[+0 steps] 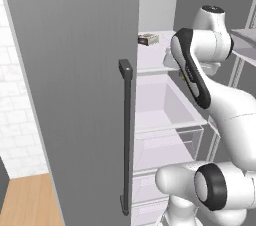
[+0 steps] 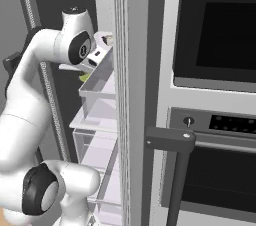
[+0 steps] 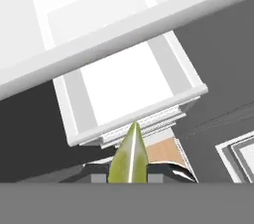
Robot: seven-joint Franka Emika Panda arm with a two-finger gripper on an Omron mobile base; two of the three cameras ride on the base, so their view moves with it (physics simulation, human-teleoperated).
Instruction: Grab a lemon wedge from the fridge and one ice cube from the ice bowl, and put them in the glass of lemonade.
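Your claw (image 3: 128, 178) is gripping the lemon wedge (image 3: 128, 156) at the bottom centre of the hand view, above the fridge (image 1: 70, 70) drawers. In the right base view, the wedge (image 2: 85, 76) is peeking out at upper left.

The fridge (image 1: 75, 95) door looks like brushed matt grey metal; the lemon wedge (image 3: 129, 156) is glossy, its shelves (image 1: 165, 115) smooth white plastic.

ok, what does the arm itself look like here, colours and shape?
Glossy white rounded links with black bands at the joints: a black ring at the elbow and a black strip along the forearm. Round black end cap on the upper joint. No cables visible.
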